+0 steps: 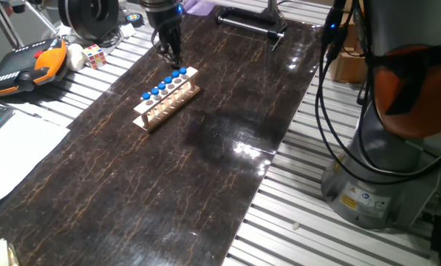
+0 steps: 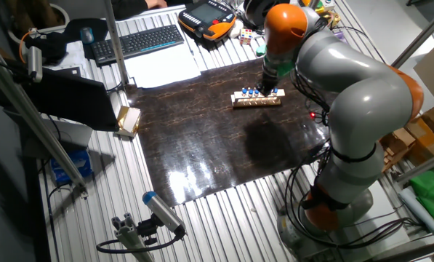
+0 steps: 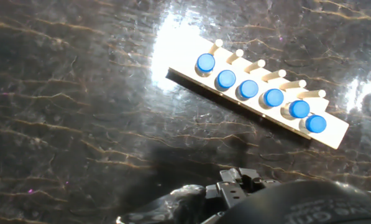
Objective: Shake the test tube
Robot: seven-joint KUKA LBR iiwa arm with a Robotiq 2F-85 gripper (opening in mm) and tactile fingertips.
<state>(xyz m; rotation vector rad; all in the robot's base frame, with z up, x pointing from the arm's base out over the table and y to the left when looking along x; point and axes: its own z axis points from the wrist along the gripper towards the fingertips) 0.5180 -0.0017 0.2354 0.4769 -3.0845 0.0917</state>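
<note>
Arm is hovering at the far end of the rack; no tube is being held as far as I can judge. The claw (image 1: 170, 53) is hanging well above and beside the last caps of the wooden rack (image 1: 166, 100), fingers pointing down at the dark marbled table (image 1: 205, 162). Whether the fingers are apart or together I cannot tell: one fixed view shows only a dark tip, and the hand view is showing the claw body at the bottom edge, not the fingertips.

Test tubes are standing upright in the rack, blue caps in a row. In the hand view six caps are showing, lying ahead of the claw and off to its right. The test tube (image 3: 205, 63) at the near end of that row looks like the easiest candidate.

Notes for doing the pick well, as judgement:
- Centring over one cap only; neighbours are sitting close, so fingers should be straddling across the row, not along it.
- Gripping below the cap, on the glass, lightly.
- Lifting straight up until clear of the rack before shaking.
- Risk: tipping the light rack if the pull is going off-vertical.
</note>
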